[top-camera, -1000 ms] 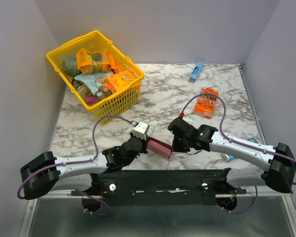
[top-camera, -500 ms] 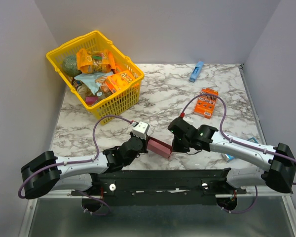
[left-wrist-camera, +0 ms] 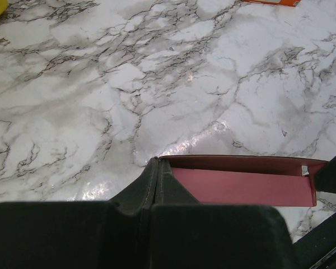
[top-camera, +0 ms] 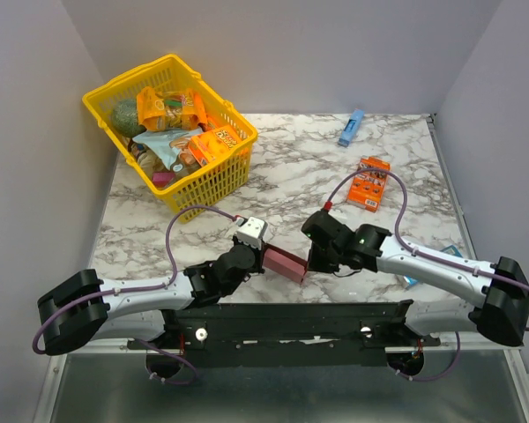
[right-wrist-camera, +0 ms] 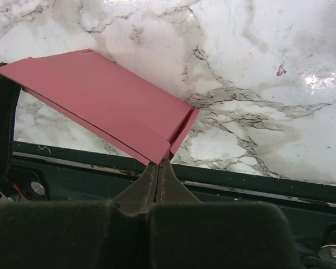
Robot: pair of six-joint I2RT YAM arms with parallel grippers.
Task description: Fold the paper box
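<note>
A: Since you have the overhead view, what is the surface like?

B: It is a white marble-patterned tabletop (top-camera: 291, 176) with grey veins, glossy enough to throw back light. Plain pale grey walls (top-camera: 291, 53) close it in on the far side and on both flanks. A dark rail (top-camera: 282, 317) runs along the near edge, just behind both grippers.

A: Anything standing on it?

B: Well beyond the left gripper (top-camera: 261, 258) and off to its left sits a yellow basket (top-camera: 203, 181) filled with snack packets (top-camera: 216, 141). Ahead of the right gripper (top-camera: 312, 264), well apart from it, lies an orange printed box (top-camera: 369, 183), and a slim blue box (top-camera: 351, 128) lies farther out, near the back wall.

A: And the left gripper?

B: Its jaws are pressed together, pinching one end of the paper box (top-camera: 284, 263). From its wrist, the pink card runs off to the gripper's right, with a darker folded edge along the far side.

A: The right one?

B: Also squeezed tight, nipping the opposite end, where a small flap is doubled over right at its fingertips.

A: So where is the paper box?

B: Held between the two grippers, close in front of the rail. Whether it touches the tabletop, I cannot tell.
</note>
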